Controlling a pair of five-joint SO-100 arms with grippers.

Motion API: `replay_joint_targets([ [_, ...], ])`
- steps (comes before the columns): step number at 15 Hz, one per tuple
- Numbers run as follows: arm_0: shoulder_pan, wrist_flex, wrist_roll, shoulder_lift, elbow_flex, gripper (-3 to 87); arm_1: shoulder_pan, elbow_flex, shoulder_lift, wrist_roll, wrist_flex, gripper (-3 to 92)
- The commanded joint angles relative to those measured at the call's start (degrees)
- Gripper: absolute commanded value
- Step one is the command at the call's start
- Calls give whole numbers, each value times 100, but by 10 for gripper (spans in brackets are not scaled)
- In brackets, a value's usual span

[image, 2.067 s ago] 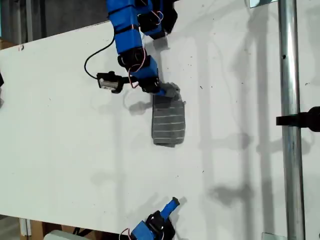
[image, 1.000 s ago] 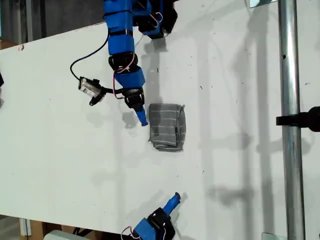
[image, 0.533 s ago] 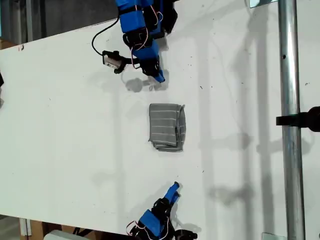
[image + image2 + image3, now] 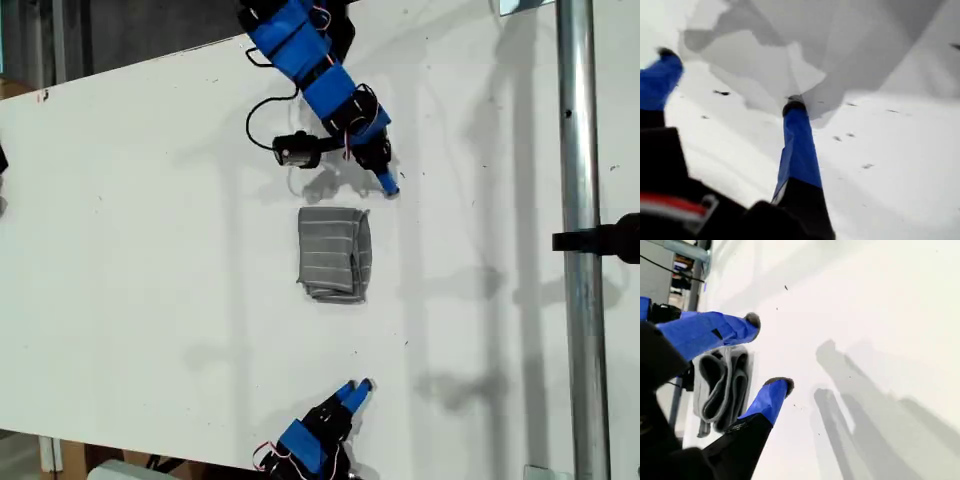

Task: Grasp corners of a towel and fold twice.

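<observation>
White bench (image 4: pixel 150 250) carries every item. Grey striped towel (image 4: pixel 335 252) lies near its middle as a compact, layered rectangle; the stacked loops along its edge in the second wrist view suggest both folds are made. My first gripper (image 4: pixel 385 185), jaws parted and holding nothing, hangs just beyond the towel's corner (image 4: pixel 364 212) towards the exterior view's top right, apart from the cloth, probably so the stack lies undisturbed. My second gripper (image 4: pixel 355 388), also parted and empty, waits well apart near the exterior view's bottom edge, pointing at the towel
</observation>
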Motion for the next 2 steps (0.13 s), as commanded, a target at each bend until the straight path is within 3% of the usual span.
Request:
replay_joint_targets([
  [1, -44, 35, -26, -18, 35, 173, 949, -5089, -3718, -2654, 4878, 809],
  [2, -53, 35, -26, -18, 35, 173, 1230, -6741, -4597, -3665, 5924, 921],
])
